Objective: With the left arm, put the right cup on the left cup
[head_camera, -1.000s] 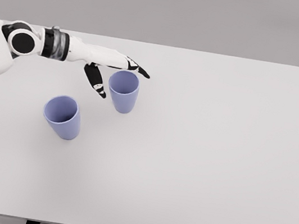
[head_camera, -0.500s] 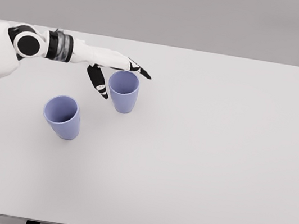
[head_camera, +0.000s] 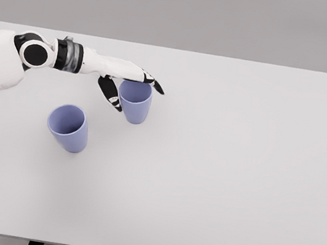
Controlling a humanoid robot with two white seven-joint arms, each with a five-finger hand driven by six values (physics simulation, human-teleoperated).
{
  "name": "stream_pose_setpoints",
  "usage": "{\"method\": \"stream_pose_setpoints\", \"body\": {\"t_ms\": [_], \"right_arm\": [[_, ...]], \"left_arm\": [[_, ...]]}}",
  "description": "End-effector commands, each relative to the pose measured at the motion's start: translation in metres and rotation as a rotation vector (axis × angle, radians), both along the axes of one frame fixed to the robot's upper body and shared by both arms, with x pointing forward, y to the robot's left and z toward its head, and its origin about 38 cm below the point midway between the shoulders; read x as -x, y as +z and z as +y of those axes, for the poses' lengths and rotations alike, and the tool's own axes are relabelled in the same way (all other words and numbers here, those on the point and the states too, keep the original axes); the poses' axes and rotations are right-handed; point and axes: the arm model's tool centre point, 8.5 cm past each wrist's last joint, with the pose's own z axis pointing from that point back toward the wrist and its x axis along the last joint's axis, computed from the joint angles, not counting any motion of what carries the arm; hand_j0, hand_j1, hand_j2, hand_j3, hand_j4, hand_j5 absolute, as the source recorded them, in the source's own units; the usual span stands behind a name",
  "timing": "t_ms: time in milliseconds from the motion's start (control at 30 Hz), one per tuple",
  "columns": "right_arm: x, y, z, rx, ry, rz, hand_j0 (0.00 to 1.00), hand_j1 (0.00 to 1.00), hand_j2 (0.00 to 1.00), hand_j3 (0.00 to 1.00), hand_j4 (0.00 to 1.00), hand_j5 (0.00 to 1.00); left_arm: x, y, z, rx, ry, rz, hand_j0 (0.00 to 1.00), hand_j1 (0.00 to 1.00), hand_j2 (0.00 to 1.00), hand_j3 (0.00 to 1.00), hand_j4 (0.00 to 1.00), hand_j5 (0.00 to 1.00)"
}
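Lavender right cup [head_camera: 134, 101] now sits between your left hand's [head_camera: 122, 79] open fingers [head_camera: 110, 94], which have closed in since a second ago, so grasp next.

Far rim of the right cup [head_camera: 134, 100] behind the left robot hand [head_camera: 123, 76]; arm cropped at left edge.

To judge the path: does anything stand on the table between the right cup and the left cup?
Nothing visible does. Only bare table lies between the right cup and the left cup; the left hand is already at the right cup.
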Motion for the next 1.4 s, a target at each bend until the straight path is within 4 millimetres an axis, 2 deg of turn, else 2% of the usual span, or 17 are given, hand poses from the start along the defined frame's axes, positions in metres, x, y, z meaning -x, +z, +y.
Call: {"method": "stream_pose_setpoints", "body": {"t_ms": [0, 67, 200, 300, 433, 467, 533, 600, 767, 933, 1200, 1367], "right_arm": [[0.0, 0.0, 0.0, -0.001, 0.001, 0.001, 1.0, 1.0, 1.0, 1.0, 1.0, 1.0], [0.0, 0.0, 0.0, -0.001, 0.001, 0.001, 1.0, 1.0, 1.0, 1.0, 1.0, 1.0], [0.0, 0.0, 0.0, -0.001, 0.001, 0.001, 1.0, 1.0, 1.0, 1.0, 1.0, 1.0], [0.0, 0.0, 0.0, -0.001, 0.001, -0.001, 1.0, 1.0, 1.0, 1.0, 1.0, 1.0], [0.0, 0.0, 0.0, -0.001, 0.001, -0.001, 1.0, 1.0, 1.0, 1.0, 1.0, 1.0], [0.0, 0.0, 0.0, -0.001, 0.001, -0.001, 1.0, 1.0, 1.0, 1.0, 1.0, 1.0], [0.0, 0.0, 0.0, -0.001, 0.001, 0.001, 1.0, 1.0, 1.0, 1.0, 1.0, 1.0], [0.0, 0.0, 0.0, -0.001, 0.001, 0.001, 1.0, 1.0, 1.0, 1.0, 1.0, 1.0], [0.0, 0.0, 0.0, -0.001, 0.001, 0.001, 1.0, 1.0, 1.0, 1.0, 1.0, 1.0], [0.0, 0.0, 0.0, -0.001, 0.001, 0.001, 1.0, 1.0, 1.0, 1.0, 1.0, 1.0], [0.0, 0.0, 0.0, -0.001, 0.001, 0.001, 1.0, 1.0, 1.0, 1.0, 1.0, 1.0], [0.0, 0.0, 0.0, -0.001, 0.001, 0.001, 1.0, 1.0, 1.0, 1.0, 1.0, 1.0]], "left_arm": [[0.0, 0.001, 0.0, 0.007, 0.003, 0.002, 0.73, 0.73, 0.73, 0.73, 0.73, 0.73], [0.0, 0.001, 0.001, 0.006, 0.004, 0.002, 0.7, 0.7, 0.7, 0.7, 0.7, 0.7], [0.0, 0.001, 0.005, 0.01, 0.013, 0.002, 0.54, 0.54, 0.54, 0.54, 0.54, 0.54], [0.0, 0.002, 0.007, 0.007, 0.015, 0.002, 0.52, 0.52, 0.52, 0.52, 0.52, 0.52], [0.005, 0.017, -0.002, 0.042, -0.025, -0.018, 0.48, 0.48, 0.48, 0.48, 0.48, 0.48], [0.006, 0.021, 0.006, 0.039, -0.02, -0.024, 0.48, 0.48, 0.48, 0.48, 0.48, 0.48], [0.011, 0.026, 0.006, 0.054, -0.033, -0.025, 0.47, 0.47, 0.47, 0.47, 0.47, 0.47], [0.02, 0.036, 0.015, 0.064, -0.048, -0.033, 0.47, 0.47, 0.47, 0.47, 0.47, 0.47], [0.041, 0.071, 0.037, 0.112, -0.073, -0.058, 0.47, 0.47, 0.47, 0.47, 0.47, 0.47], [0.059, 0.098, 0.053, 0.144, -0.085, -0.071, 0.47, 0.47, 0.47, 0.47, 0.47, 0.47], [0.079, 0.125, 0.071, 0.139, -0.105, -0.077, 0.47, 0.47, 0.47, 0.47, 0.47, 0.47], [0.085, 0.139, 0.074, 0.121, -0.122, -0.094, 0.47, 0.47, 0.47, 0.47, 0.47, 0.47]]}}
